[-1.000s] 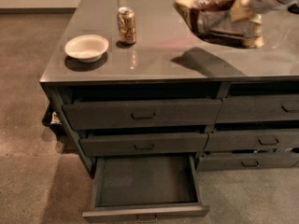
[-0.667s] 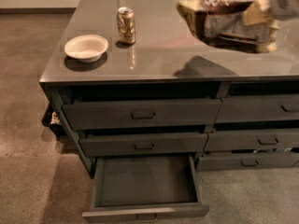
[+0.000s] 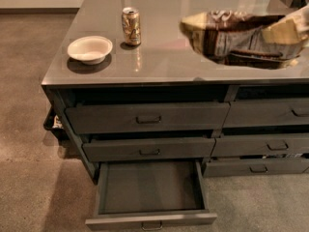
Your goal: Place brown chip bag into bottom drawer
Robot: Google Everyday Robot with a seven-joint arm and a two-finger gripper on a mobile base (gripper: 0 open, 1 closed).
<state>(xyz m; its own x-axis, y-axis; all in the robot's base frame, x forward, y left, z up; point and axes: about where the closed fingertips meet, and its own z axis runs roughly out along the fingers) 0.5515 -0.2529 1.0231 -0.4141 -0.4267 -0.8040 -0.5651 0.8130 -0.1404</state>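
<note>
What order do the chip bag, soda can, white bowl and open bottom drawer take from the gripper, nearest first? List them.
The gripper is at the right edge, above the counter.
1. brown chip bag: in its grasp, right.
2. soda can: back left on the counter.
3. white bowl, far left, and bottom drawer, low in front: too close to call.

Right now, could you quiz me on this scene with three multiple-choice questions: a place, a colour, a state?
1. Where is the brown chip bag? A) on the floor B) held by the gripper above the countertop, right side C) on a chair
2. What colour is the bowl? A) white B) red C) black
3. The bottom drawer is A) shut B) pulled out, empty C) pulled out, full of cans
Answers: B, the bag hangs at the gripper near the right edge; A, it is pale beside the soda can; B, its bare floor shows.
</note>
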